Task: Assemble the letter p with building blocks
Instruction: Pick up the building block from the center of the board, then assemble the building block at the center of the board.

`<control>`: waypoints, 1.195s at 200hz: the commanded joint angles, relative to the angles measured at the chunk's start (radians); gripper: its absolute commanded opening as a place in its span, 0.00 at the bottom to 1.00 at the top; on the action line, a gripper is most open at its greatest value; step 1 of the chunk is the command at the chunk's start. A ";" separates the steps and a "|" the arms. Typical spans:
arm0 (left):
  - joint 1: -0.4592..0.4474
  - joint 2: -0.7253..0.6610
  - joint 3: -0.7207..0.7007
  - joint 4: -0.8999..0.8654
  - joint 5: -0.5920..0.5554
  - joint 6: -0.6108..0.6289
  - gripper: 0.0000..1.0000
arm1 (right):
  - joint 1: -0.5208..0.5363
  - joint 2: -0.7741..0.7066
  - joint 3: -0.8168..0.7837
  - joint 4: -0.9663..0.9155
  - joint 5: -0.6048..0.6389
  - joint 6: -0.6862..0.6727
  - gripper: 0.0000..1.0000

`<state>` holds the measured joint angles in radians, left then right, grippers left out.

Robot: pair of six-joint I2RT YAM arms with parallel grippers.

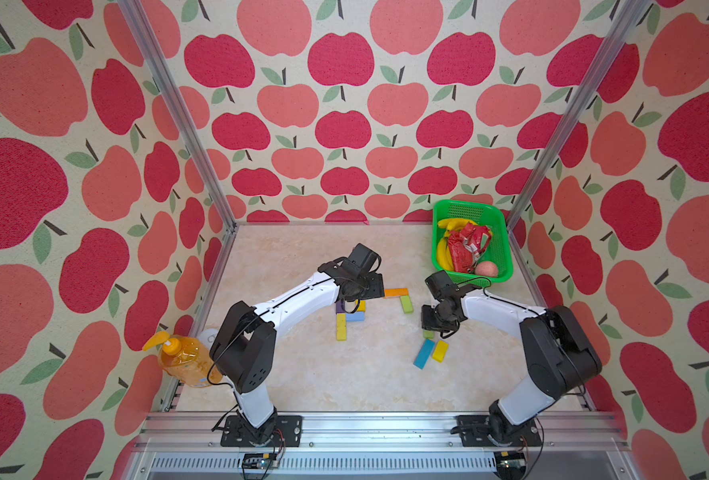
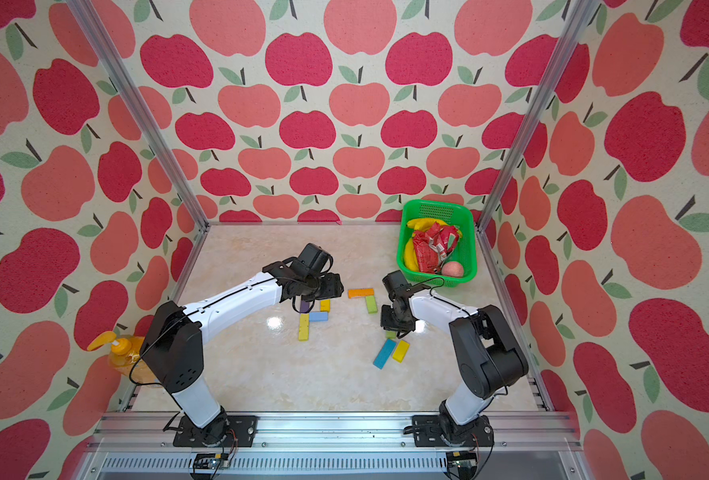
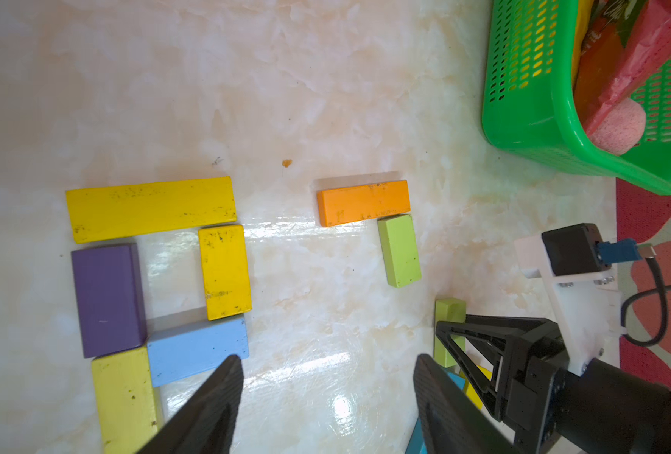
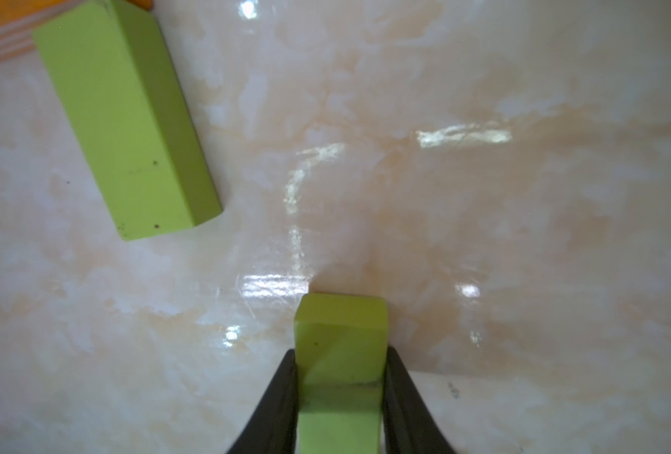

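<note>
A P-shaped figure lies under my left arm: a long yellow block, a purple block, a short yellow block, a light-blue block and a yellow stem block. To its right an orange block butts a light-green block. My left gripper hangs open over bare table beside the light-blue block. My right gripper is shut on another light-green block, held just above the table. A blue block and a yellow block lie loose near it.
A green basket with bananas, a red packet and a peach stands at the back right, close behind my right wrist. An orange soap bottle stands at the left edge by my left arm's elbow. Metal frame posts bound the table.
</note>
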<state>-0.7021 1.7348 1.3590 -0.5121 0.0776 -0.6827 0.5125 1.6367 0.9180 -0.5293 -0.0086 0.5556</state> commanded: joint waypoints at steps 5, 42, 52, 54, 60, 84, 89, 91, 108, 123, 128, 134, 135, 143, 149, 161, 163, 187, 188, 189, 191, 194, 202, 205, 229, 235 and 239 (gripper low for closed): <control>0.011 -0.060 -0.048 -0.013 -0.024 -0.012 0.71 | 0.007 0.019 0.020 -0.022 0.020 -0.038 0.07; 0.025 -0.111 -0.113 -0.018 -0.043 -0.033 0.71 | 0.017 -0.010 0.179 -0.074 0.041 -0.117 0.03; 0.031 -0.121 -0.129 -0.019 -0.041 -0.039 0.71 | 0.026 -0.003 0.231 -0.089 0.039 -0.132 0.03; 0.033 -0.123 -0.132 -0.019 -0.040 -0.040 0.71 | 0.029 -0.001 0.239 -0.090 0.038 -0.136 0.03; 0.038 -0.131 -0.142 -0.018 -0.035 -0.044 0.70 | 0.036 0.006 0.264 -0.091 0.030 -0.142 0.04; 0.056 -0.162 -0.184 -0.005 -0.020 -0.057 0.70 | 0.054 0.072 0.342 -0.087 -0.015 -0.156 0.05; 0.059 -0.170 -0.189 -0.003 -0.019 -0.057 0.70 | 0.059 0.088 0.352 -0.085 -0.020 -0.157 0.06; 0.058 -0.171 -0.191 -0.002 -0.018 -0.058 0.70 | 0.061 0.095 0.356 -0.084 -0.022 -0.157 0.06; 0.067 -0.187 -0.202 -0.007 -0.023 -0.058 0.70 | 0.082 0.140 0.371 -0.056 -0.044 -0.157 0.06; 0.072 -0.194 -0.202 -0.013 -0.025 -0.058 0.70 | 0.104 0.179 0.386 -0.043 -0.058 -0.150 0.07; 0.075 -0.196 -0.201 -0.017 -0.025 -0.057 0.70 | 0.112 0.190 0.393 -0.042 -0.057 -0.149 0.07; 0.077 -0.199 -0.199 -0.020 -0.027 -0.057 0.70 | 0.123 0.201 0.396 -0.039 -0.053 -0.148 0.07; 0.077 -0.200 -0.199 -0.021 -0.026 -0.057 0.70 | 0.125 0.203 0.397 -0.040 -0.054 -0.148 0.07; 0.079 -0.203 -0.199 -0.023 -0.029 -0.056 0.70 | 0.136 0.215 0.400 -0.033 -0.052 -0.144 0.07; 0.080 -0.206 -0.199 -0.022 -0.030 -0.055 0.70 | 0.143 0.222 0.402 -0.031 -0.055 -0.140 0.08; 0.081 -0.208 -0.199 -0.021 -0.029 -0.054 0.70 | 0.153 0.235 0.407 -0.028 -0.057 -0.134 0.08; 0.081 -0.208 -0.198 -0.021 -0.029 -0.054 0.70 | 0.154 0.237 0.407 -0.026 -0.057 -0.134 0.08; 0.084 -0.195 -0.196 -0.019 -0.023 -0.051 0.70 | 0.164 0.250 0.404 -0.018 -0.055 -0.125 0.10; 0.084 -0.193 -0.196 -0.019 -0.022 -0.051 0.70 | 0.165 0.250 0.404 -0.018 -0.055 -0.126 0.10; 0.085 -0.193 -0.196 -0.018 -0.021 -0.051 0.70 | 0.165 0.251 0.404 -0.018 -0.054 -0.126 0.10; 0.084 -0.193 -0.196 -0.018 -0.021 -0.051 0.70 | 0.166 0.253 0.404 -0.017 -0.053 -0.124 0.10; 0.085 -0.190 -0.196 -0.017 -0.019 -0.051 0.70 | 0.167 0.256 0.404 -0.016 -0.054 -0.124 0.10; 0.084 -0.183 -0.196 -0.014 -0.015 -0.051 0.70 | 0.167 0.263 0.404 -0.014 -0.053 -0.122 0.11; 0.084 -0.180 -0.197 -0.012 -0.012 -0.051 0.70 | 0.168 0.266 0.405 -0.012 -0.052 -0.122 0.11; 0.087 -0.164 -0.196 -0.007 -0.001 -0.055 0.69 | 0.168 0.286 0.405 0.002 -0.039 -0.117 0.14; 0.086 -0.163 -0.194 -0.007 0.001 -0.057 0.69 | 0.167 0.290 0.403 0.008 -0.035 -0.113 0.14; 0.086 -0.162 -0.195 -0.007 0.002 -0.057 0.69 | 0.167 0.291 0.403 0.010 -0.031 -0.112 0.14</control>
<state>-0.6231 1.5513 1.1687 -0.5194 0.0647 -0.7349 0.6769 1.9011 1.3025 -0.5377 -0.0532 0.4221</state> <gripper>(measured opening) 0.693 0.332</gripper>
